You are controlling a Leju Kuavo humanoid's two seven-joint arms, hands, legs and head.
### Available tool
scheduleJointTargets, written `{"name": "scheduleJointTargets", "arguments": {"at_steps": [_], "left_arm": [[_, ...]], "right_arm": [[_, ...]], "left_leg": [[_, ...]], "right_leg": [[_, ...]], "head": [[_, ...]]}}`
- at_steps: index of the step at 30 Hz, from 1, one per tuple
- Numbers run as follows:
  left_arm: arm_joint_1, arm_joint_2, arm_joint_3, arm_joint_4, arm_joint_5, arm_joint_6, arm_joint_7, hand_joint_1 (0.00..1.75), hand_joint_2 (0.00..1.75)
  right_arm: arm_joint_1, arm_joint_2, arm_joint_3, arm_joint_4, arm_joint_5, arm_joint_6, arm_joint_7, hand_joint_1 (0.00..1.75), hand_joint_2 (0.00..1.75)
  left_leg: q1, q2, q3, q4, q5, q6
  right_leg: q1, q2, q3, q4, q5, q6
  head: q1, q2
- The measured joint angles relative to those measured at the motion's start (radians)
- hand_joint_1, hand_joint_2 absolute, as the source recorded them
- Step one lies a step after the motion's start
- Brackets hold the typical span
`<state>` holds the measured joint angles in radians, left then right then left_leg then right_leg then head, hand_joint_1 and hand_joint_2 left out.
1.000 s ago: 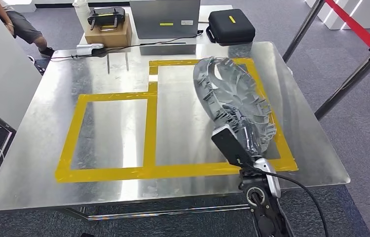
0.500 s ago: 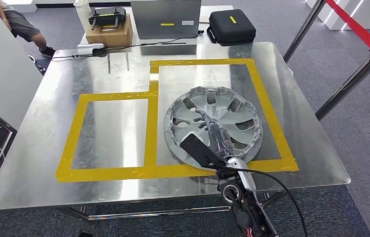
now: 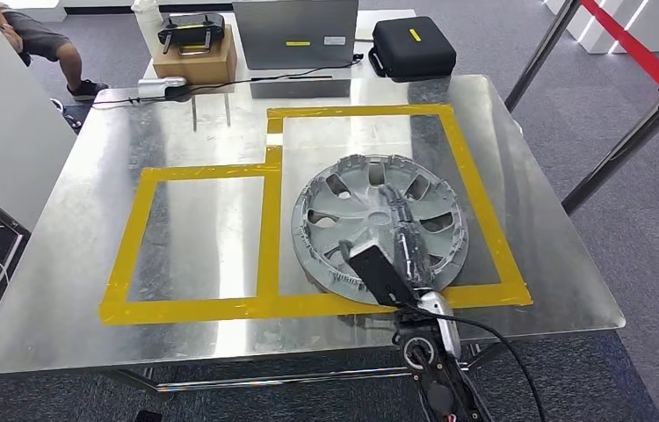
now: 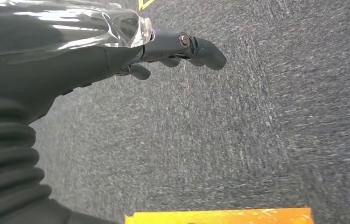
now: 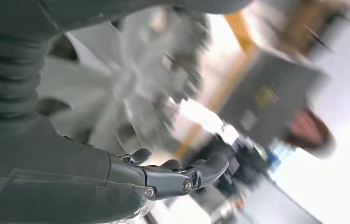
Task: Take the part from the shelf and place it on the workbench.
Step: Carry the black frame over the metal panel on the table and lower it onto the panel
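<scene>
I see the wheel cover (image 3: 379, 227) lying flat on the workbench (image 3: 71, 264), inside the larger yellow tape outline (image 3: 484, 211). My right hand (image 3: 396, 237) reaches over it, fingers (image 5: 210, 168) loosely extended, gripping nothing. My left hand (image 4: 164, 46) hangs above grey carpet (image 4: 238, 140), fingers apart and empty.

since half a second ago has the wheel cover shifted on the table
No. The wheel cover lies flat in the same spot inside the right-hand yellow tape box.
</scene>
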<state>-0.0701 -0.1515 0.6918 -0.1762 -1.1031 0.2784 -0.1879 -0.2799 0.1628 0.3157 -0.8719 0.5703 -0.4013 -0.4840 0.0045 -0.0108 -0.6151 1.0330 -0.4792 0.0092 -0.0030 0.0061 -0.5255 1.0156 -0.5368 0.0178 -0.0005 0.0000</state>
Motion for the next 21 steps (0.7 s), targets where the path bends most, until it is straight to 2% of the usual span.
{"name": "scheduleJointTargets", "arguments": {"at_steps": [3, 5, 8, 11, 15, 21], "left_arm": [[0.003, -0.001, 0.032, 0.000, 0.036, 0.007, -0.002, 0.00, 0.00], [0.004, -0.001, 0.055, 0.000, 0.052, 0.007, 0.005, 0.00, 0.00], [0.005, -0.001, 0.081, 0.000, 0.064, 0.006, 0.015, 0.00, 0.00], [0.004, -0.001, 0.101, 0.000, 0.072, -0.009, 0.024, 0.00, 0.00], [0.000, -0.003, 0.123, 0.000, 0.077, -0.034, 0.028, 0.00, 0.00], [-0.004, -0.004, 0.129, 0.000, 0.078, -0.049, 0.028, 0.00, 0.00]], "right_arm": [[0.108, -0.014, -0.055, -0.286, -0.117, -0.134, -0.142, 0.00, 0.00], [0.179, -0.028, -0.078, -0.516, -0.147, -0.214, -0.194, 0.00, 0.00], [0.258, -0.047, -0.083, -0.840, -0.102, -0.285, -0.215, 0.00, 0.00], [0.302, -0.052, -0.073, -1.088, 0.009, -0.294, -0.218, 0.00, 0.00], [0.322, -0.052, -0.048, -1.251, 0.105, -0.296, -0.211, 0.00, 0.00], [0.336, -0.046, -0.022, -1.271, 0.120, -0.296, -0.194, 0.00, 0.00]], "left_leg": [[0.000, -0.001, -0.001, 0.000, 0.000, 0.000], [-0.001, 0.000, 0.000, 0.000, -0.001, -0.001], [-0.001, 0.000, 0.001, 0.000, -0.003, -0.002], [-0.001, 0.001, 0.005, 0.000, -0.004, -0.003], [0.000, 0.001, 0.010, -0.001, -0.004, -0.003], [0.000, 0.001, 0.015, -0.001, -0.004, -0.003]], "right_leg": [[0.000, -0.001, 0.000, 0.000, 0.000, 0.000], [-0.001, -0.001, 0.000, 0.000, -0.001, 0.000], [-0.001, 0.000, 0.000, -0.001, -0.002, 0.000], [0.000, 0.001, 0.003, -0.001, -0.004, -0.001], [0.001, 0.001, 0.007, -0.001, -0.005, -0.002], [0.001, 0.001, 0.013, -0.001, -0.005, -0.002]], "head": [[0.000, 0.000], [0.000, 0.000], [0.000, 0.000], [0.000, 0.000], [0.000, 0.000], [0.000, 0.000]]}}
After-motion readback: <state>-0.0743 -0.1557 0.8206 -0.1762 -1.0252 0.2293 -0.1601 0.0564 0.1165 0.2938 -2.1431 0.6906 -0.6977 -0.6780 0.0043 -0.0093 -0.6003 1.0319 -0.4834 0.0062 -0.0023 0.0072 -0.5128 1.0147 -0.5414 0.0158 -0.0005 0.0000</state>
